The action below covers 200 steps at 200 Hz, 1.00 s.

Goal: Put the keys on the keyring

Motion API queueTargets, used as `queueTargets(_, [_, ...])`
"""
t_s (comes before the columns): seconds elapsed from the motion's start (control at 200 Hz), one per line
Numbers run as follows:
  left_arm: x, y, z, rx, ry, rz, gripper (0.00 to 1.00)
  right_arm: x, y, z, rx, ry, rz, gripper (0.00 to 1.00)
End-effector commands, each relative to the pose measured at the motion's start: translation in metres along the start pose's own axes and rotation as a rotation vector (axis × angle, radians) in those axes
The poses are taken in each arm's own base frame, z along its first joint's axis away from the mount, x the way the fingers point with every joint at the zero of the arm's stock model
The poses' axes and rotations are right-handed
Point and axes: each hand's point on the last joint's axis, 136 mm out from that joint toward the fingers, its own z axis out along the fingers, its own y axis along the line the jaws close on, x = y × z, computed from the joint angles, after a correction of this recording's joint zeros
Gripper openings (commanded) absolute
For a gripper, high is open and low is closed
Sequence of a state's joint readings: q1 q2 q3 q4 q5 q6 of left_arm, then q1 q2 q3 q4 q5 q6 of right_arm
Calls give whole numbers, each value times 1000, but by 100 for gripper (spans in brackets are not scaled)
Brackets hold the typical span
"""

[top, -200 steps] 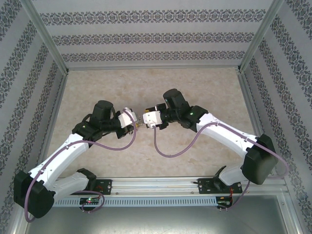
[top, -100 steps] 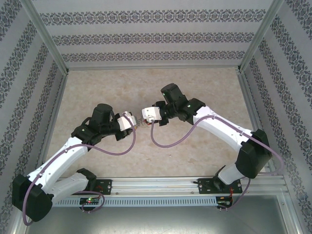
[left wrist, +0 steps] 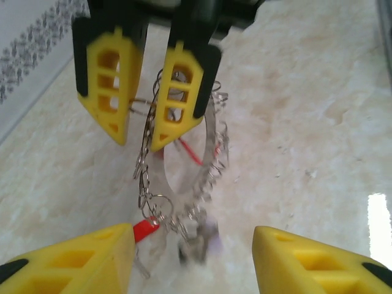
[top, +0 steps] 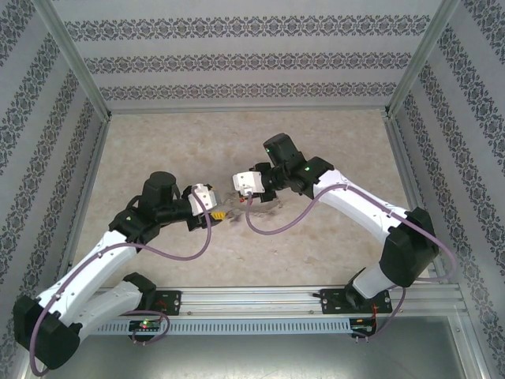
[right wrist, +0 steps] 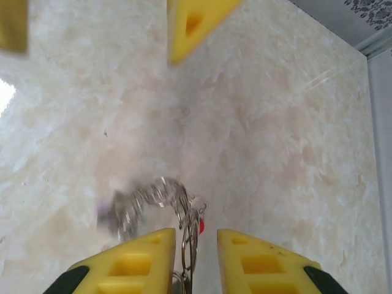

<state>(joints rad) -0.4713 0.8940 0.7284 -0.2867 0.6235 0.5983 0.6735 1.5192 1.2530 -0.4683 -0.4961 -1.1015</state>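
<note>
Keyring hung pinched in the nearly closed right gripper over the table, one red key apparently threaded already, while the wide-open, empty left gripper suggested more remained.

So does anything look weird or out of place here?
The keyring looks odd: a kinked, lopsided, blurred loop dangling from the right gripper, one red key beside the open left gripper.
</note>
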Motion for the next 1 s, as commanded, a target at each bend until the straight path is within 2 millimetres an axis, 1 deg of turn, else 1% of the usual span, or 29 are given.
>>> queueTargets(0.0, [-13,-19,-11,94,-38,33,55,-15,3,-20,30,-65,-112,0])
queueTargets(0.065, [-13,-17,-13,88,-11,56,55,-19,4,-26,38,-94,-142,0])
queueTargets(0.14, [-10,-4,-11,42,24,69,55,-23,7,-33,39,-124,-178,0])
queueTargets(0.22, [-10,9,-6,15,30,48,54,-23,9,-37,36,-131,-179,0])
queueTargets(0.34, [-1,26,16,0,23,-34,55,-22,12,-39,24,-142,-166,0])
queueTargets(0.405, [4,27,29,30,8,-54,57,-26,12,-40,22,-160,-167,0])
queueTargets(0.44, [3,32,35,23,-5,-59,59,-28,12,-41,17,-169,-166,0])
queueTargets(0.55, [5,49,45,-8,-28,-67,67,-33,11,-44,12,-187,-165,0])
queueTargets(0.61, [10,54,51,-1,-29,-84,68,-35,11,-46,11,-194,-165,0])
queueTargets(0.645, [11,54,55,20,-40,-101,69,-36,11,-46,10,-197,-166,0])
queueTargets(0.699, [11,50,62,80,-66,-130,68,-35,12,-46,5,-193,-161,0])
queueTargets(0.769, [5,39,71,181,-119,-175,66,-32,13,-44,3,-184,-157,0])
queueTargets(0.834, [2,35,78,245,-153,-226,66,-30,13,-42,3,-174,-159,0])
queueTargets(0.914, [4,33,82,269,-167,-250,66,-27,13,-41,3,-165,-154,0])
queueTargets(0.994, [6,32,81,260,-176,-245,67,-27,13,-41,1,-161,-154,0])
